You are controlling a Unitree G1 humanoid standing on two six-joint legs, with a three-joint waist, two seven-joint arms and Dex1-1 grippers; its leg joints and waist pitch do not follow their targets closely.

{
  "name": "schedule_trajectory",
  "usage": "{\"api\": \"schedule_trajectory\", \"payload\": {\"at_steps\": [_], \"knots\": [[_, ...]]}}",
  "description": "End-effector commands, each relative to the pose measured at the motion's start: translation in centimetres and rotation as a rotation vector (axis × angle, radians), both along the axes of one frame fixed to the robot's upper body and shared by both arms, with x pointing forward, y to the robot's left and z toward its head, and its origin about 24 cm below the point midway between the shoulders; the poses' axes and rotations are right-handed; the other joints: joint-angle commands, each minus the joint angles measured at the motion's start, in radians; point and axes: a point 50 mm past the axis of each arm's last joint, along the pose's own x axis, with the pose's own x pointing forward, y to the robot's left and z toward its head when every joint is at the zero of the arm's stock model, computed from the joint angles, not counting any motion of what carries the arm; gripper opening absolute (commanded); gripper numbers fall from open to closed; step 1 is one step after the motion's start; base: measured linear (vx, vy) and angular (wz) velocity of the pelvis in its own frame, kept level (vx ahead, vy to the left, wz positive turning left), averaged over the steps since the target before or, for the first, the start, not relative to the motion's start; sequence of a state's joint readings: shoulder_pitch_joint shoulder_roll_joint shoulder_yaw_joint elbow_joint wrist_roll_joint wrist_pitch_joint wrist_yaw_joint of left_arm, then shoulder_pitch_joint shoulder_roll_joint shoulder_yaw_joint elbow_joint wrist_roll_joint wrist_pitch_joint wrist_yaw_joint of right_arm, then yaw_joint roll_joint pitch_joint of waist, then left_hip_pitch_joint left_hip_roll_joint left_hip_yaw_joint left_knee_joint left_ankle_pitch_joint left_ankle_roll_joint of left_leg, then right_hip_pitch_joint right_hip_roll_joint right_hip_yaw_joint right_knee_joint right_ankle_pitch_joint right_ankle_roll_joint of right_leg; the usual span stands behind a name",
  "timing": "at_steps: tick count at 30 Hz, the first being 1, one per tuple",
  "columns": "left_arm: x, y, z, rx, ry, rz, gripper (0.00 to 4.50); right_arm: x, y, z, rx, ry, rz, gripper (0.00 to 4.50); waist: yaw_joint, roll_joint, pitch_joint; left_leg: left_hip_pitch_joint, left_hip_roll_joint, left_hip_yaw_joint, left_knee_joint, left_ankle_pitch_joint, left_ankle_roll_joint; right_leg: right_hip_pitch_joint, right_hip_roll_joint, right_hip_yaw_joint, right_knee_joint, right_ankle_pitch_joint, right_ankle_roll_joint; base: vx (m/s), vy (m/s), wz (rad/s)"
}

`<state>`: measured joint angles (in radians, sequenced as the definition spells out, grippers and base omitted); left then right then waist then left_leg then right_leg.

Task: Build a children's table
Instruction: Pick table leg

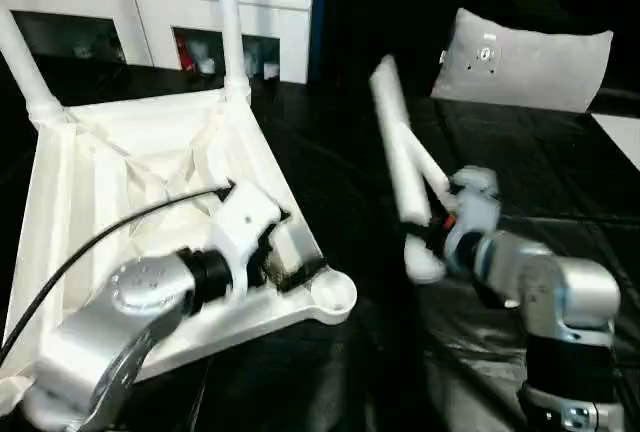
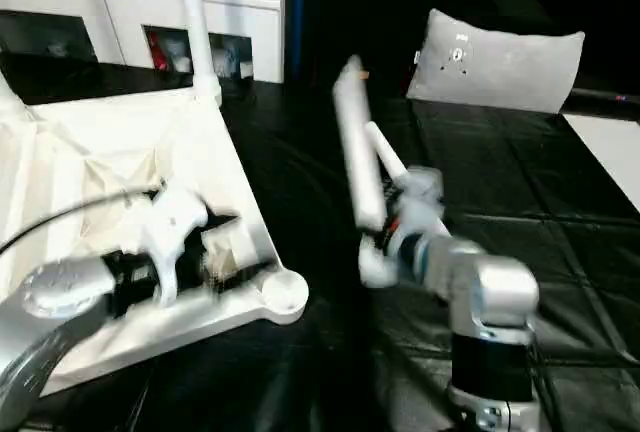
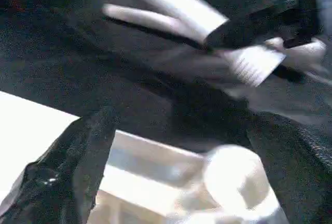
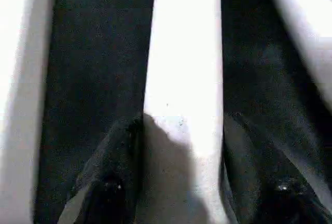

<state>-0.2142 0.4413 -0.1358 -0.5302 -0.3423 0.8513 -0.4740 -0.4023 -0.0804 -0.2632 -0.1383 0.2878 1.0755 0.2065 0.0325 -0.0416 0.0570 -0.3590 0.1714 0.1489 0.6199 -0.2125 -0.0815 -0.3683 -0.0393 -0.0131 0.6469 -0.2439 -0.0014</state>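
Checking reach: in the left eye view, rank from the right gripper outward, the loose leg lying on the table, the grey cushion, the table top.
1. Loose leg, just beyond the right gripper.
2. Table top, across to its left.
3. Cushion, far back, behind it.

Upturned white table top (image 1: 150, 167), two legs fitted.
Ribbed underside faces up; legs (image 1: 228, 22) stand in its far sockets. Beside it, two loose legs (image 1: 400, 147), one seemingly lifted.

Dim room; the white table top (image 1: 150, 167) glares bright against the black desk (image 1: 330, 152), and both wrist views are smeared with blur.
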Motion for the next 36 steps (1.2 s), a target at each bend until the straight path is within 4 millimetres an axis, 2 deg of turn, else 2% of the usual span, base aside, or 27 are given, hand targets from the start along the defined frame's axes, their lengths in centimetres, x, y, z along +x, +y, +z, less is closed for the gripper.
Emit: {"api": "schedule_trajectory", "payload": {"at_steps": [1, 2, 3, 4, 5, 6, 9, 10, 11, 12, 13, 16, 18, 19, 20, 21, 22, 23, 30, 31, 33, 34, 35, 36], "knots": [[0.9, 0.2, 0.8, -0.015, -0.052, 0.052, 4.5, 0.4, -0.4, 1.8, 0.051, -0.164, -0.019, 1.93, -0.004, 0.016, -0.055, 0.008, 0.041, -0.006, -0.083, -0.084, -0.071, 0.036, -0.071, 0.044, -0.076, -0.003, -0.159, 0.0, 0.0, 0.0], [1.4, 0.2, 1.2, -0.042, -0.062, 0.069, 4.5, 0.4, -0.4, 1.9, 0.086, -0.17, -0.015, 1.93, -0.002, 0.023, -0.056, 0.007, 0.041, -0.007, -0.082, -0.074, -0.068, 0.036, -0.071, 0.044, -0.072, 0.017, -0.163, 0.0, 0.0, 0.0], [1.8, 0.1, 1.5, -0.076, -0.065, 0.084, 4.5, 0.3, -0.1, 2.0, 0.164, -0.168, 0.019, 1.93, -0.005, 0.02, -0.055, 0.006, 0.039, -0.005, -0.081, -0.069, -0.064, 0.037, -0.068, 0.044, -0.073, 0.028, -0.164, 0.0, 0.0, 0.0], [2.1, 0.0, 1.8, -0.109, -0.065, 0.094, 4.5, 0.2, 0.1, 2.2, 0.228, -0.176, 0.051, 1.93, -0.006, 0.025, -0.056, 0.008, 0.037, -0.005, -0.08, -0.079, -0.059, 0.037, -0.067, 0.045, -0.073, 0.043, -0.172, 0.0, 0.0, 0.0], [2.3, 0.0, 1.9, -0.127, -0.062, 0.098, 4.5, 0.2, 0.2, 2.4, 0.251, -0.191, 0.064, 1.93, -0.003, 0.022, -0.057, 0.005, 0.038, -0.008, -0.081, -0.069, -0.052, 0.042, -0.069, 0.043, -0.072, 0.056, -0.178, 0.0, 0.0, 0.0], [2.4, 0.0, 1.9, -0.137, -0.06, 0.1, 4.5, 0.1, 0.3, 2.5, 0.264, -0.2, 0.071, 1.93, -0.001, 0.03, -0.058, 0.005, 0.037, -0.009, -0.08, -0.066, -0.052, 0.042, -0.07, 0.043, -0.07, 0.062, -0.182, 0.0, 0.0, 0.0], [3.7, -0.3, 3.0, -0.328, -0.024, 0.132, 4.5, -0.5, 1.2, 3.6, 0.454, -0.31, 0.191, 1.93, 0.001, 0.025, -0.059, 0.003, 0.039, -0.008, -0.078, -0.062, -0.037, 0.045, -0.073, 0.043, -0.071, 0.076, -0.209, 0.0, 0.0, 0.0], [4.2, -0.4, 3.5, -0.386, -0.021, 0.137, 4.5, -0.8, 1.4, 3.8, 0.498, -0.337, 0.233, 1.93, 0.001, 0.013, -0.058, 0.001, 0.038, -0.006, -0.078, -0.053, -0.024, 0.048, -0.073, 0.043, -0.073, 0.076, -0.216, 0.0, 0.0, 0.0], [4.2, -0.4, 3.5, -0.386, -0.021, 0.137, 4.5, -0.8, 1.4, 3.8, 0.498, -0.337, 0.233, 1.93, 0.006, 0.02, -0.058, 0.002, 0.039, -0.006, -0.076, -0.045, -0.015, 0.047, -0.076, 0.042, -0.074, 0.072, -0.223, 0.0, 0.0, 0.0], [4.8, -0.7, 4.4, -0.466, -0.018, 0.139, 4.5, -1.1, 1.7, 4.1, 0.558, -0.363, 0.299, 1.93, 0.004, 0.017, -0.057, 0.0, 0.04, -0.007, -0.078, -0.041, -0.012, 0.048, -0.076, 0.042, -0.074, 0.069, -0.222, 0.0, 0.0, 0.0], [5.1, -0.9, 4.8, -0.502, -0.013, 0.138, 4.5, -1.3, 1.8, 4.2, 0.579, -0.374, 0.331, 1.92, 0.007, 0.014, -0.057, 0.003, 0.038, -0.003, -0.074, -0.048, -0.003, 0.047, -0.076, 0.042, -0.076, 0.053, -0.227, 0.0, 0.0, 0.0], [5.7, -1.5, 5.7, -0.589, 0.017, 0.118, 4.5, -1.7, 2.1, 4.6, 0.625, -0.391, 0.416, 1.91, 0.009, 0.014, -0.058, 0.001, 0.043, -0.007, -0.076, -0.027, 0.008, 0.047, -0.079, 0.04, -0.076, 0.06, -0.232, 0.0, 0.0, 0.0], [5.7, -1.5, 5.7, -0.589, 0.017, 0.118, 4.5, -1.7, 2.1, 4.6, 0.625, -0.391, 0.416, 1.91, 0.012, 0.01, -0.056, 0.0, 0.042, -0.006, -0.075, -0.013, 0.019, 0.045, -0.08, 0.04, -0.076, 0.057, -0.229, 0.0, 0.0, 0.0], [6.1, -2.6, 6.7, -0.699, 0.071, 0.063, 4.5, -2.3, 2.4, 4.9, 0.66, -0.403, 0.503, 1.91, 0.01, 0.0, -0.056, -0.002, 0.041, -0.003, -0.075, -0.015, 0.021, 0.048, -0.079, 0.04, -0.078, 0.043, -0.226, 0.0, 0.0, 0.0], [6.2, -3.2, 7.3, -0.75, 0.096, 0.025, 4.5, -2.6, 2.6, 5.1, 0.677, -0.41, 0.542, 1.91, 0.02, 0.007, -0.06, 0.004, 0.041, -0.004, -0.071, -0.015, 0.02, 0.047, -0.082, 0.04, -0.078, 0.035, -0.231, 0.0, 0.0, 0.0], [6.2, -3.2, 7.3, -0.75, 0.096, 0.025, 4.5, -2.6, 2.6, 5.1, 0.677, -0.41, 0.542, 1.91, 0.019, 0.006, -0.058, 0.002, 0.04, -0.001, -0.071, -0.017, 0.021, 0.045, -0.081, 0.042, -0.08, 0.038, -0.235, 0.0, 0.0, 0.0], [6.3, -3.8, 7.9, -0.795, 0.12, -0.011, 4.5, -2.8, 2.8, 5.3, 0.692, -0.418, 0.577, 1.91, 0.023, 0.004, -0.059, -0.003, 0.043, -0.006, -0.074, -0.001, 0.025, 0.049, -0.083, 0.039, -0.077, 0.051, -0.234, 0.0, 0.0, 0.0], [6.2, -3.8, 7.9, -0.798, 0.122, -0.017, 4.5, -2.9, 2.8, 5.3, 0.692, -0.419, 0.581, 1.91, 0.026, 0.002, -0.058, -0.001, 0.041, -0.004, -0.072, -0.004, 0.026, 0.046, -0.082, 0.038, -0.078, 0.048, -0.233, 0.0, 0.0, 0.0], [6.2, -4.9, 8.4, -0.805, 0.147, -0.078, 4.5, -3.5, 3.2, 5.3, 0.663, -0.421, 0.637, 1.91, 0.028, 0.001, -0.055, -0.004, 0.043, -0.005, -0.075, -0.01, 0.024, 0.047, -0.083, 0.039, -0.083, 0.009, -0.202, 0.0, 0.0, 0.0], [6.1, -5.1, 8.4, -0.812, 0.156, -0.087, 4.5, -3.7, 3.4, 5.1, 0.623, -0.42, 0.652, 1.91, 0.029, 0.004, -0.056, -0.004, 0.044, -0.006, -0.075, -0.011, 0.022, 0.046, -0.085, 0.039, -0.083, 0.003, -0.202, 0.0, 0.0, 0.0], [6.0, -5.3, 8.3, -0.804, 0.159, -0.098, 4.5, -3.7, 3.7, 4.9, 0.554, -0.423, 0.662, 1.91, 0.029, 0.002, -0.055, -0.004, 0.043, -0.005, -0.075, -0.014, 0.017, 0.045, -0.083, 0.039, -0.085, -0.001, -0.199, 0.0, 0.0, 0.0], [5.9, -5.5, 8.2, -0.785, 0.157, -0.105, 4.5, -3.7, 4.1, 4.7, 0.499, -0.428, 0.666, 1.91, 0.029, 0.005, -0.055, -0.004, 0.044, -0.006, -0.075, -0.013, 0.015, 0.045, -0.083, 0.039, -0.084, 0.0, -0.198, 0.0, 0.0, 0.0], [5.9, -5.6, 8.2, -0.773, 0.155, -0.107, 4.5, -3.7, 4.2, 4.6, 0.475, -0.433, 0.666, 1.91, 0.028, 0.003, -0.054, -0.004, 0.045, -0.007, -0.076, -0.014, 0.009, 0.044, -0.084, 0.039, -0.085, -0.004, -0.189, 0.0, 0.0, 0.0], [5.8, -5.6, 8.1, -0.75, 0.137, -0.096, 4.3, -3.4, 4.6, 4.4, 0.394, -0.454, 0.65, 1.91, 0.028, 0.005, -0.054, -0.004, 0.046, -0.007, -0.077, -0.02, 0.008, 0.043, -0.085, 0.039, -0.085, -0.012, -0.187, 0.0, 0.0, 0.0]]}}
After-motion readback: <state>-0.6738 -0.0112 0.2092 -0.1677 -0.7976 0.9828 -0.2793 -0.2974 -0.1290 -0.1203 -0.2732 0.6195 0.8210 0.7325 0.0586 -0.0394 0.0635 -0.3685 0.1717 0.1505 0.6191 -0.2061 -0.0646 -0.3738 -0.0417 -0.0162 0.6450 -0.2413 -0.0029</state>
